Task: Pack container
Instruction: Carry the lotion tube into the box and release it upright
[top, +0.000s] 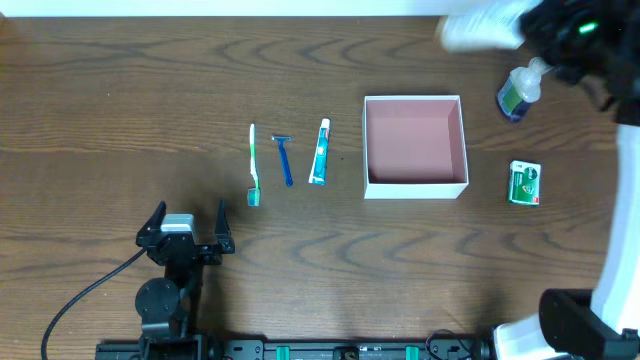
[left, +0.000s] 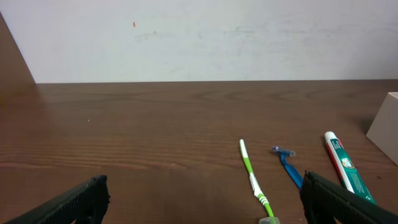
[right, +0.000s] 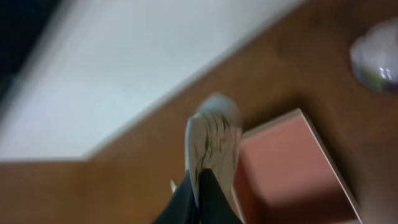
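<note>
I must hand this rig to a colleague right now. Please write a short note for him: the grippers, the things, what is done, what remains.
Left gripper: open, empty, on the near side of the toothbrush.
Right gripper: shut on a white item, too blurred to identify, held in the air.
Container: empty.
Toothbrush, razor and toothpaste lie to its left; bottle and green packet to its right.
Done: nothing packed yet.
Left: every item.

A dark brown table (top: 120, 90) with strong wood grain fills the scene from near to far. At its far edge stands a plain pale wall (left: 199, 37), faintly smudged, with one small red speck. The light is soft and even.
</note>
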